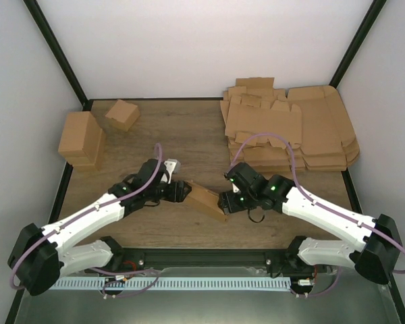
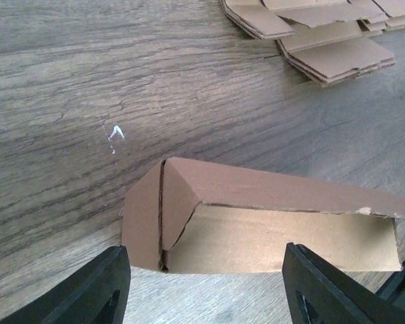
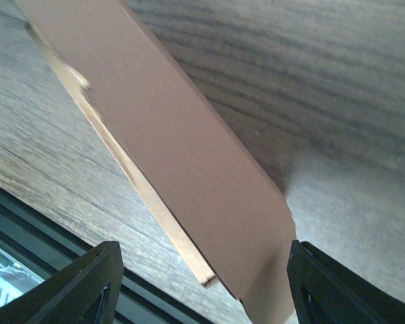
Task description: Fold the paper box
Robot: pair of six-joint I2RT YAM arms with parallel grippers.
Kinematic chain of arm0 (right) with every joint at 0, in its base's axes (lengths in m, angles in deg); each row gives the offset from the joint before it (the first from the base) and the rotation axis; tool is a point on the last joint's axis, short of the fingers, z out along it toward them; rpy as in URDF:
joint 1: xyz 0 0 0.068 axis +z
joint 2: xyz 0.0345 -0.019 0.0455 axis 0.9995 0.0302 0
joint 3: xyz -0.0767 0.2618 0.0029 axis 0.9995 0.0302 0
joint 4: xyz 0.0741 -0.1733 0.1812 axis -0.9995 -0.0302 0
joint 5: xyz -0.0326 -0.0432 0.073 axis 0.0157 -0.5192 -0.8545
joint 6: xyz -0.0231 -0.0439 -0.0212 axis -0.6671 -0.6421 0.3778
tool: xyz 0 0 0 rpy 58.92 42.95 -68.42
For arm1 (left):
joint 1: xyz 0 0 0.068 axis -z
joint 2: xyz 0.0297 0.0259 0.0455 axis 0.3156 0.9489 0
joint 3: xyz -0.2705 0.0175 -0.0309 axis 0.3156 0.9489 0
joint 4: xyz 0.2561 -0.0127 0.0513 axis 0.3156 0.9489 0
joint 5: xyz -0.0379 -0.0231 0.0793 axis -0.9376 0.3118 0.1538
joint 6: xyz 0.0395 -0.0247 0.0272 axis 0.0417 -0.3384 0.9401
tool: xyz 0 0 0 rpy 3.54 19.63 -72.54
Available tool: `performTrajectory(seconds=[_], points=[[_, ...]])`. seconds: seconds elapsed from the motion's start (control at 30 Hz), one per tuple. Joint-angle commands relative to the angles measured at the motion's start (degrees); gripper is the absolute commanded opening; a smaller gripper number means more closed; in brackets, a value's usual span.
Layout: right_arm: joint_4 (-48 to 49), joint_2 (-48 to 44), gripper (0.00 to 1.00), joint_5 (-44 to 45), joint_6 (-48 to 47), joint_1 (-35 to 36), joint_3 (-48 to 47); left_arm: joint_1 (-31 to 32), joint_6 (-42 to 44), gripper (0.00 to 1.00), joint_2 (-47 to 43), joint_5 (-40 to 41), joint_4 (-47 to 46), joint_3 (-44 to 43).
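The paper box (image 1: 206, 200) is a brown, partly folded long tray lying slantwise on the table between my two arms. In the left wrist view the paper box (image 2: 256, 202) has its end flap folded up, and its open side faces the camera. My left gripper (image 1: 183, 192) sits at that end. The left gripper (image 2: 206, 290) is open, and the cardboard lies just beyond its tips. My right gripper (image 1: 224, 201) is at the other end. The right gripper (image 3: 202, 290) is open too. The paper box (image 3: 175, 148) reaches down between its fingers, close to the right one.
A stack of flat cardboard sheets (image 1: 290, 128) fills the back right of the table and shows as the stack (image 2: 324, 40) in the left wrist view. Two folded brown boxes (image 1: 81, 138) (image 1: 122, 114) stand at the back left. The table's black front rail (image 1: 209, 256) runs in front of the grippers.
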Motion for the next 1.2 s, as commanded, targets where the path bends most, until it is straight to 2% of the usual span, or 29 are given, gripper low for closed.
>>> performTrajectory(seconds=[0.0, 0.17, 0.2, 0.3, 0.37, 0.57, 0.7, 0.83, 1.17], points=[[-5.50, -1.55, 0.68, -0.32, 4.24, 0.33, 0.32, 0.14, 0.68, 0.69, -3.09, 2.36, -4.61, 2.55], [-7.66, -3.18, 0.58, -0.90, 6.38, 0.33, 0.76, 0.12, 5.67, 0.98, -9.20, 3.44, -10.45, 6.12], [-7.95, -3.57, 0.58, -0.62, 6.71, 0.32, 0.81, 0.09, 5.57, 1.00, -10.64, 5.83, -10.42, 6.84], [-8.52, -4.06, 0.55, 0.84, 7.08, 0.33, 1.22, 0.13, 2.06, 1.00, -14.78, 13.46, -8.99, 8.20], [-8.54, -3.63, 0.53, 1.34, 7.17, 0.33, 1.81, 0.02, 0.73, 1.00, -15.70, 15.34, -8.83, 8.46], [-5.97, -2.68, 0.43, 1.09, 8.18, 0.33, 3.17, 0.02, 3.75, 0.99, -12.77, 2.02, -13.85, 10.45], [-5.48, -2.86, 0.37, 1.53, 9.34, 0.33, 3.78, 0.00, 3.60, 0.97, -11.85, 0.52, -15.25, 12.21], [-3.77, -3.62, 0.27, 0.53, 10.99, 0.33, 4.43, 0.05, 2.86, 0.96, -11.39, -0.82, -17.58, 13.95], [-0.36, -3.60, 0.22, -2.00, 13.59, 0.33, 4.52, 0.58, -0.38, 0.92, -4.98, -2.29, -25.30, 16.09]])
